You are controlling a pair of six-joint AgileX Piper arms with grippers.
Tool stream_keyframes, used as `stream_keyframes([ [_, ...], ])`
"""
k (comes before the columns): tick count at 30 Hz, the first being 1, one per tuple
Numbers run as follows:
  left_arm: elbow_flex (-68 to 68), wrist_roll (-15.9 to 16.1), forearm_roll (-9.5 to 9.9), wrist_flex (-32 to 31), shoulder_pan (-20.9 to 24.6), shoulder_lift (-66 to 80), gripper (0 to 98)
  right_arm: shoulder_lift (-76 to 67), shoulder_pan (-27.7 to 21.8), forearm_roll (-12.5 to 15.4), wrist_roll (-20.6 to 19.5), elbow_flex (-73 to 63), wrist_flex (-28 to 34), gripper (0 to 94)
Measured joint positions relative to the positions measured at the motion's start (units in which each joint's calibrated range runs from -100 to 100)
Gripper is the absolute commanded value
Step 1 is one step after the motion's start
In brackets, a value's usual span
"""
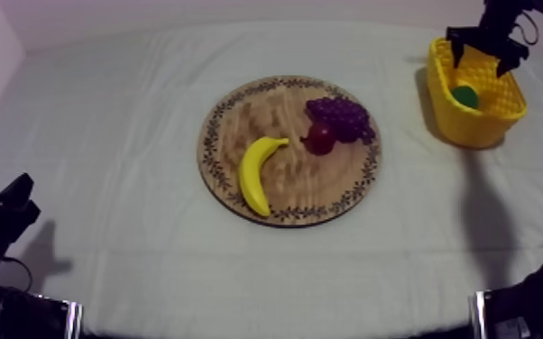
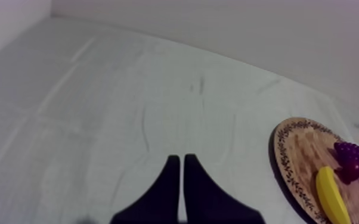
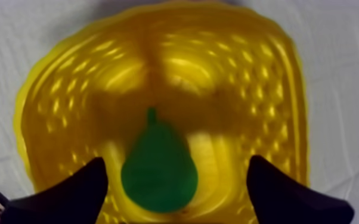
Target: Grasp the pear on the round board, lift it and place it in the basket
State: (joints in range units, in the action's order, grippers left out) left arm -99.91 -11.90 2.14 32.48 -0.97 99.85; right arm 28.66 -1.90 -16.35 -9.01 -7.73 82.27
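Pear [image 3: 158,170]: lies on the floor of the yellow basket [image 3: 247,77], directly below the right fingers [image 3: 68,193] and between their two tips, stem end pointing away from them. No contact between the pear and either finger is visible.

Right fingers: set wide apart, one at each side of the pear, with nothing clamped between them. In the top view the right fingers [image 1: 456,50] hang over the far rim of the yellow basket [image 1: 478,126], with the pear [image 1: 464,95] inside it, just below and between them.

Left fingers [image 2: 164,190]: closed together in a narrow wedge, holding nothing, over bare bench [image 2: 98,107] cloth. In the top view the left fingers [image 1: 13,203] sit at the left edge of the picture, about halfway up.

Wooden board [image 1: 284,185]: lies between the two sets of fingers, well apart from both. It carries a banana [image 1: 255,171], a bunch of grapes [image 1: 338,115] and a small red fruit [image 1: 320,138]; the small red fruit touches the grapes.
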Motion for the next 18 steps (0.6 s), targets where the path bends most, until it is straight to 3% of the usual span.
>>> stream_keyframes([
  [10, 0.0, 0.0, 0.0, 0.0, 0.0, 0.0, 0.1, -10.36, 0.78, 0.17, -0.26, 5.96, -4.95, 53.2],
  [18, 0.0, 0.0, 0.0, 0.0, 0.0, 0.0, 0.1, -26.47, 1.69, 1.81, -2.0, 18.7, -14.87, 38.2],
])
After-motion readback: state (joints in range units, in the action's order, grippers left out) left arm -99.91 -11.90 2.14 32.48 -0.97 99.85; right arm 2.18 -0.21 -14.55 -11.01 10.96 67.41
